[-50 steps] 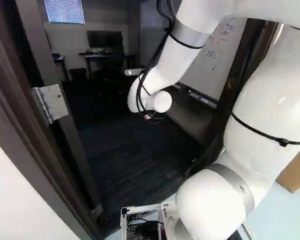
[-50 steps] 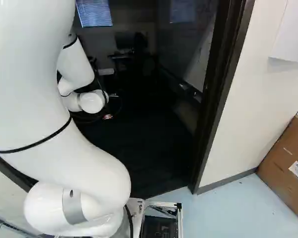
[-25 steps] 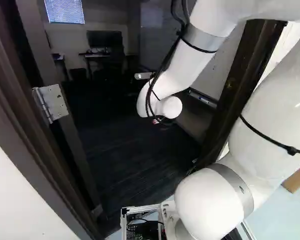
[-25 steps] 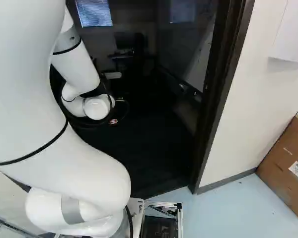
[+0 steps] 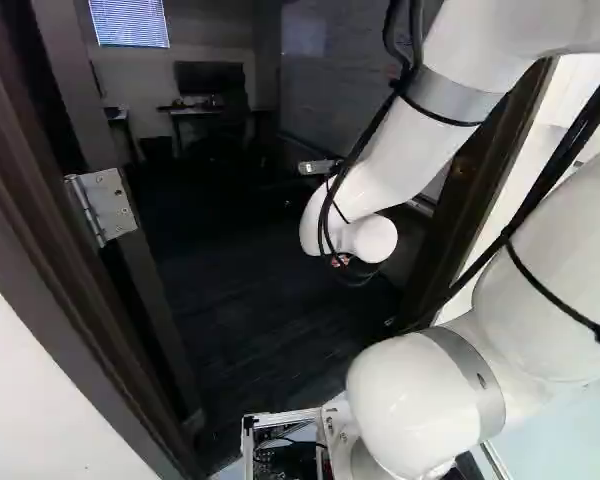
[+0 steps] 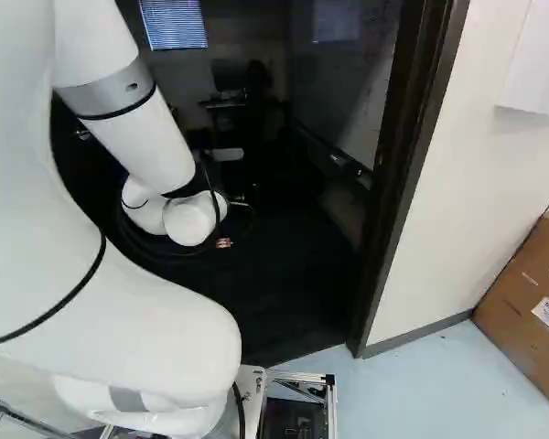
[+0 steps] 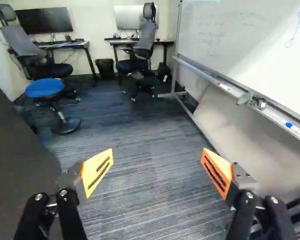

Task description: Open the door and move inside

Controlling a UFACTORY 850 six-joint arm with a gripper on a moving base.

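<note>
"Orange pads [image 7: 95, 167] tip my claw [image 7: 157, 162], which is wide open, with carpet [image 7: 147, 200] showing past the gap."

"And the door [image 5: 155, 300]?"

"Open too. Its hinge [image 5: 102, 205] is at the left of the left base view, and my arm [image 5: 405, 150] reaches through the doorway."

"What's in the room?"

"Well ahead of me, a blue stool [image 7: 44, 87] near one office chair [image 7: 32, 57], a desk [image 7: 70, 45] carrying a monitor [image 7: 44, 21], and a whiteboard [image 7: 240, 45] along one wall."

"Anything on its tray [image 7: 225, 89]?"

"Markers, one blue-capped."
</note>
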